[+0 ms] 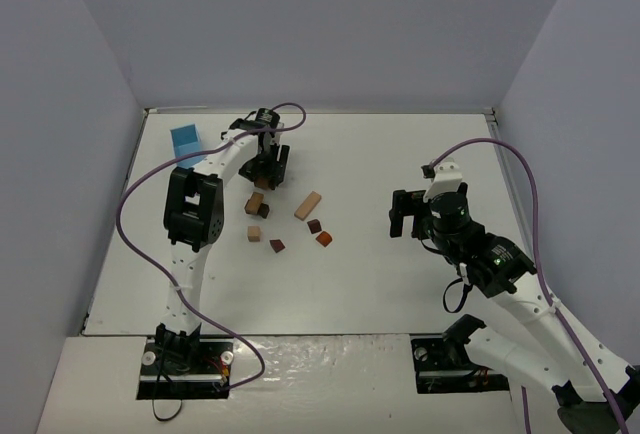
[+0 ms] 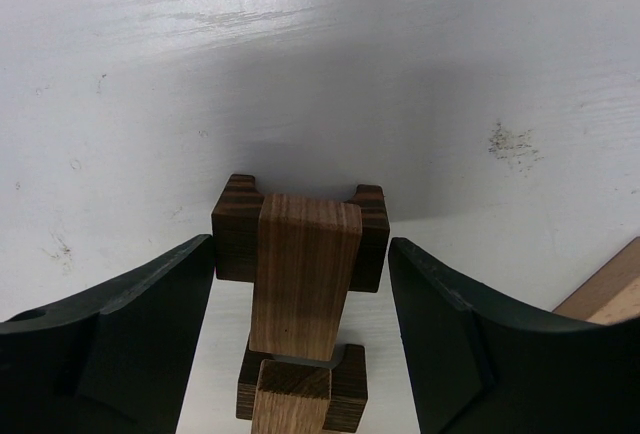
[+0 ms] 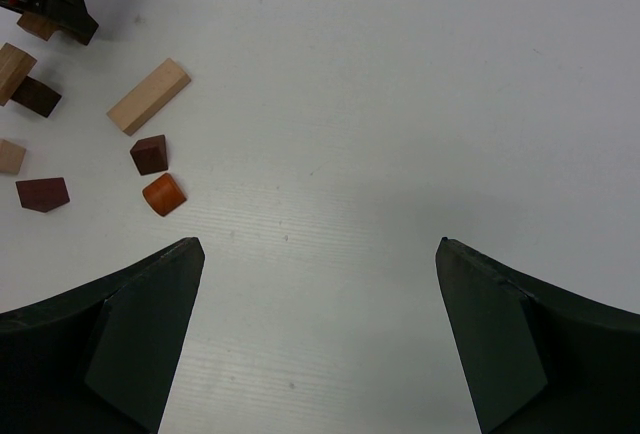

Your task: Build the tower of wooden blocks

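Note:
In the left wrist view, a brown bar (image 2: 305,274) lies across a dark brown notched block (image 2: 238,239). My left gripper (image 2: 300,244) is open, and its fingers (image 2: 150,324) stand close to either side of that dark block. I cannot tell whether they touch it. A second brown piece (image 2: 290,399) on another dark block (image 2: 350,389) sits nearer the wrist. From above, the left gripper (image 1: 265,174) hangs over a brown piece (image 1: 262,183) at the back left. Loose wood blocks lie nearby: a tan bar (image 1: 308,205), a dark cube (image 1: 314,225) and a reddish-orange piece (image 1: 324,239). My right gripper (image 1: 402,214) (image 3: 320,244) is open over bare table.
A light blue box (image 1: 186,140) stands at the back left corner, beside the left arm. A small tan cube (image 1: 254,233) and a maroon wedge (image 1: 277,246) lie in front of the cluster. Grey walls enclose the white table (image 1: 400,154).

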{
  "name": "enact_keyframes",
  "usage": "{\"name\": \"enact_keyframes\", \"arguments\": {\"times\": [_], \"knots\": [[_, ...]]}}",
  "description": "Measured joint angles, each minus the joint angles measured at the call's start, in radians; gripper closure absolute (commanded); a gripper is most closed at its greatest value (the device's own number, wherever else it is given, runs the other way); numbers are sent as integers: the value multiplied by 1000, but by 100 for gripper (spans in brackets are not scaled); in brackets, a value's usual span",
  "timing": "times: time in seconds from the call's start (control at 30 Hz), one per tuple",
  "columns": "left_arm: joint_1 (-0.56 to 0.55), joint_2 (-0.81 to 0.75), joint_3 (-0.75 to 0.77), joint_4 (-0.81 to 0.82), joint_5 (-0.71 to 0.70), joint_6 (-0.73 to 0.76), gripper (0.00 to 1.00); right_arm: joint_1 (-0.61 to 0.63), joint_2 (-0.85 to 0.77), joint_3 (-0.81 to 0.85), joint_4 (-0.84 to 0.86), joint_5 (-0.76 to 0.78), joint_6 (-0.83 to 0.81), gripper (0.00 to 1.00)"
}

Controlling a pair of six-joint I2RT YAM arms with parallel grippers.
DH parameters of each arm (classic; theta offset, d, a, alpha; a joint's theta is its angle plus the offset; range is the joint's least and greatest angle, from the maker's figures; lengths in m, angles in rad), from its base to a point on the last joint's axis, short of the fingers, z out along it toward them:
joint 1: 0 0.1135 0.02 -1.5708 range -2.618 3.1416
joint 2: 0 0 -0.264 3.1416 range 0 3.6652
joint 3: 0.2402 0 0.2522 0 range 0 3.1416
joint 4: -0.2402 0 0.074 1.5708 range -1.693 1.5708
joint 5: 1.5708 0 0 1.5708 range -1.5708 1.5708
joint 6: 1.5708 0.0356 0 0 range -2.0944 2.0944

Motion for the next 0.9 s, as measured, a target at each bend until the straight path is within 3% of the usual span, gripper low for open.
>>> {"name": "enact_keyframes", "arguments": {"times": [0.33,0.9], "knots": [[0,0,0,0,0,-16,47,0,-1,-1,0,0,16,0],[0,-4,-11,9,-2,-13,48,0,-1,-1,0,0,23,0]]}}
